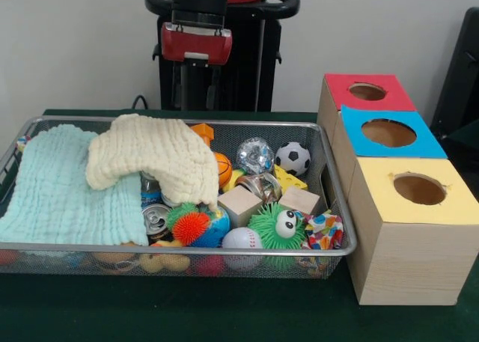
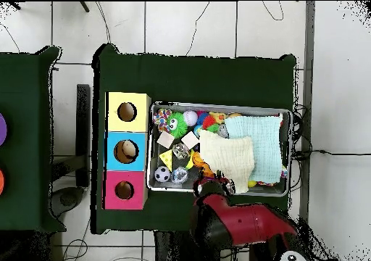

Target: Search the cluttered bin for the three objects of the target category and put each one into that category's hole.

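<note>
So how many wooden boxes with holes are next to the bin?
3, in a row beside the bin: red-topped box farthest, blue-topped box in the middle, yellow-topped box nearest the camera.

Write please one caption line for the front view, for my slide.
Wire mesh bin of toys under two muslin cloths, beside three wooden boxes with round holes.

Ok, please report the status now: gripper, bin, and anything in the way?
Gripper raised behind the bin, holding nothing visible. Toys untouched. Two cloths, cream and light blue, cover the bin's left half.
</note>
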